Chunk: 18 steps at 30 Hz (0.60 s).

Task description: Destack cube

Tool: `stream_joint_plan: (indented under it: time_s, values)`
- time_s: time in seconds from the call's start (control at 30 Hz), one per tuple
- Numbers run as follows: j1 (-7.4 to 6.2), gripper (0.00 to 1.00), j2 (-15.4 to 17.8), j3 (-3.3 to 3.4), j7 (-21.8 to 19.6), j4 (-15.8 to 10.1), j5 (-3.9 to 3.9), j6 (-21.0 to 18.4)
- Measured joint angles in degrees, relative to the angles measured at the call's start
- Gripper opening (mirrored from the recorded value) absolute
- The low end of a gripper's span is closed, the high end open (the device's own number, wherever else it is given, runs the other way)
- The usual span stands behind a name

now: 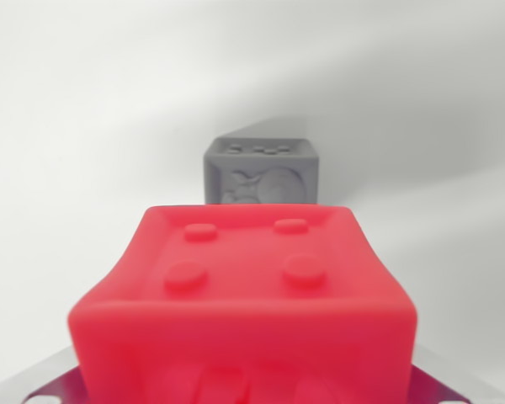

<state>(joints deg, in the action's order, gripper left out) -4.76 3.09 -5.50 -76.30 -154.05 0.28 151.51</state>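
Note:
A red cube (244, 295) with four round studs on top fills the lower half of the wrist view, very close to the camera. It sits between the metal fingers (46, 383) of my gripper (244, 391), which show only at the bottom corners; the gripper looks shut on the cube. Behind it, a grey cube (263, 172) with studs on top and a relief figure on its front face stands by itself on the white surface. The two cubes are apart, not stacked.
A plain white surface (84, 126) spreads all around, with a soft shadow behind the grey cube at the upper right.

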Motion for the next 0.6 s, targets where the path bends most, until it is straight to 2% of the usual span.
stream_joint_plan:
  time_s: [0.6]
  values:
    - [0.21, 0.00, -4.18, 0.26, 7.61, 3.75, -0.22, -0.02]
